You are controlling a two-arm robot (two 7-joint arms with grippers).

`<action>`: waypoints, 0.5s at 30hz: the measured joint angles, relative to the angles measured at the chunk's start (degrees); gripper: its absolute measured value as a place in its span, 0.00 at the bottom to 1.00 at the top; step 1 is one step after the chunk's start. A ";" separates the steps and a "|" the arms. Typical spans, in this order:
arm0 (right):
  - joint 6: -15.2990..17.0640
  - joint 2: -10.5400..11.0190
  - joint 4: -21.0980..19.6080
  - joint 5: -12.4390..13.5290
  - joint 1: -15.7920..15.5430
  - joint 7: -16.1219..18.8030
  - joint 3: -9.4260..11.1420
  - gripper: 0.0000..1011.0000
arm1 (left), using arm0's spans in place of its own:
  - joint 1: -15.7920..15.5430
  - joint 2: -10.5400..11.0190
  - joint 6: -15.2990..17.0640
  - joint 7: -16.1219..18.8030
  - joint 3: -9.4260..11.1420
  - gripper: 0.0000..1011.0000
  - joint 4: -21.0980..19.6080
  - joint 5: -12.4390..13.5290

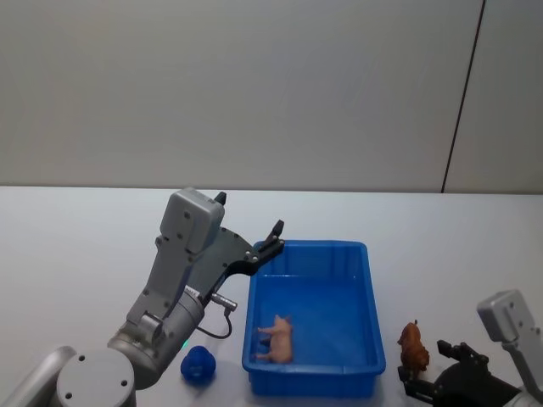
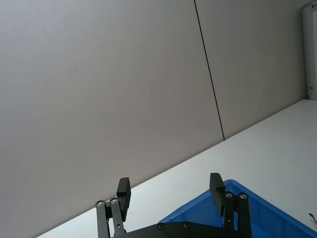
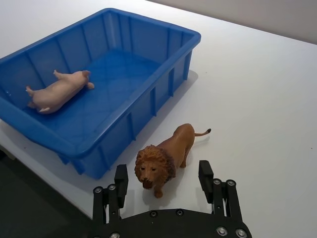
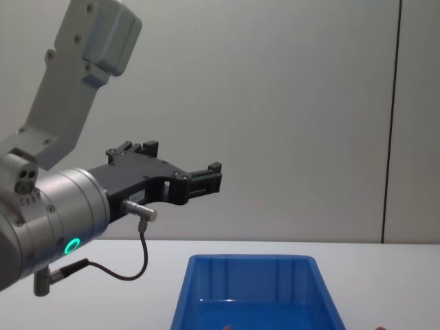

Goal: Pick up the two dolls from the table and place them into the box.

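Two dolls show. A pink pig doll (image 1: 277, 337) (image 3: 59, 91) lies on its side inside the blue box (image 1: 372, 305) (image 3: 158, 94) (image 4: 251, 285), near its front left. A tan lion doll (image 1: 413, 346) (image 3: 166, 153) stands on the white table (image 1: 458, 271) just right of the box. My right gripper (image 1: 428, 370) (image 3: 163, 176) is open, low at the lion's near end, with its fingers on either side of the lion's head and apart from it. My left gripper (image 1: 276, 233) (image 2: 170, 191) (image 4: 206, 177) hangs open and empty in the air over the box's far left corner (image 2: 257, 213).
A small blue ball (image 1: 198, 365) lies on the table left of the box, beside my left arm. A plain grey wall (image 1: 254, 85) closes off the far side of the table. White tabletop stretches behind and right of the box.
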 joint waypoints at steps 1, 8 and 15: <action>0.00 -0.12 0.16 0.00 0.12 -0.12 -0.05 0.88 | 0.00 0.00 0.00 0.00 0.00 0.99 0.00 0.00; 0.20 -1.30 1.84 -0.10 1.41 -1.52 -0.38 0.68 | 0.00 0.00 0.00 0.00 0.00 0.99 0.00 0.00; 0.33 -2.41 3.48 -0.12 2.55 -2.58 -0.69 0.49 | 0.00 0.00 0.00 0.00 0.00 0.99 0.00 0.00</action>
